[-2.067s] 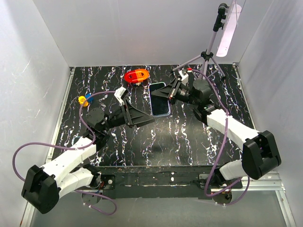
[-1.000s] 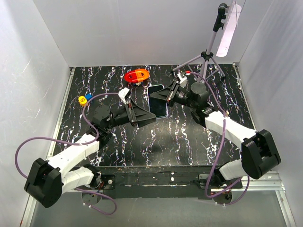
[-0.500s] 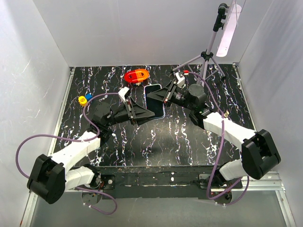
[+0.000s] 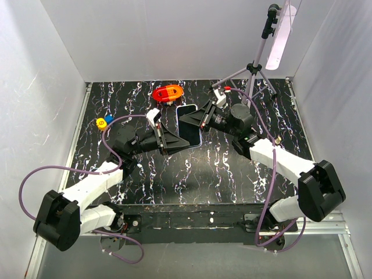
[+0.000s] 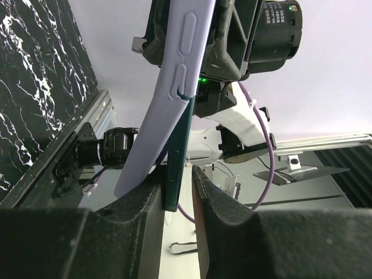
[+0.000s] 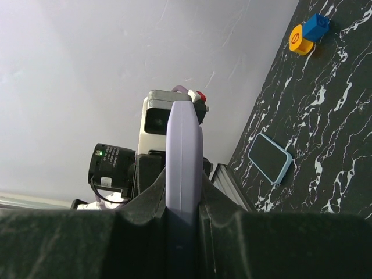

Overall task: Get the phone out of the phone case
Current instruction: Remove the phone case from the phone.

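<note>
Holding the assembly roughly flat above the table [image 4: 221,174], the right hand [image 6: 185,195] is pressed tight on the lavender phone case [image 6: 184,145], evidently anchoring it. The left hand [image 5: 177,189] is slightly spread and straddles the dark phone [image 5: 178,145], a gap showing on one side, apparently about to take hold of it; the phone's edge stands partly out of the case. Count: one phone, one case, two hands, one red-orange light [image 4: 168,93], one yellow-and-blue toy [image 4: 103,122], one blue-rimmed device [image 6: 270,158] lying flat.
</note>
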